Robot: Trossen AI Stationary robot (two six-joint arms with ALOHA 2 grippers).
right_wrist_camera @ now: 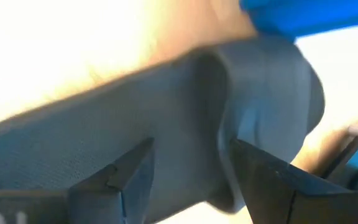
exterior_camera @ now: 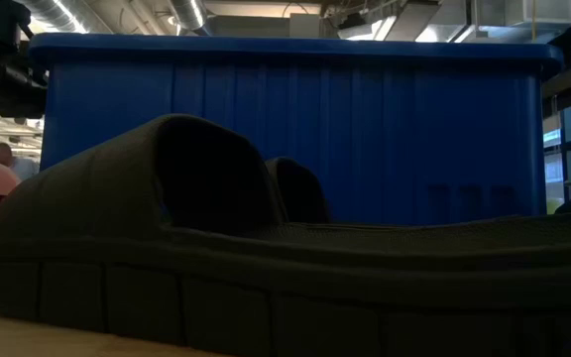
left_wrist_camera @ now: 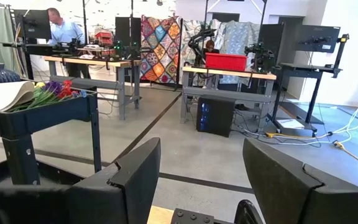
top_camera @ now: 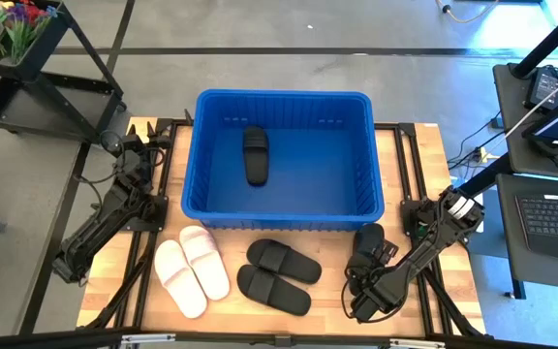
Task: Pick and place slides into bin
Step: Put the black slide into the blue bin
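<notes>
Slides: one black slide [top_camera: 255, 155] lies inside the blue bin [top_camera: 281, 100] at the back of the bench [top_camera: 424, 160]. A pale pair [top_camera: 192, 269] and a black pair [top_camera: 279, 275] lie in front of the bin. Right gripper [top_camera: 368, 254] is at another black slide [right_wrist_camera: 185, 124], fingers astride its strap; grip cannot be confirmed. Left gripper [left_wrist_camera: 197, 180] stands open at the bench's left edge.

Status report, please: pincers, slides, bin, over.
Right pincer over a black slide at the table's right, grip not confirmed. Left pincer open, parked left of bin. One black slide in bin; five others on table. Nothing blocking.
</notes>
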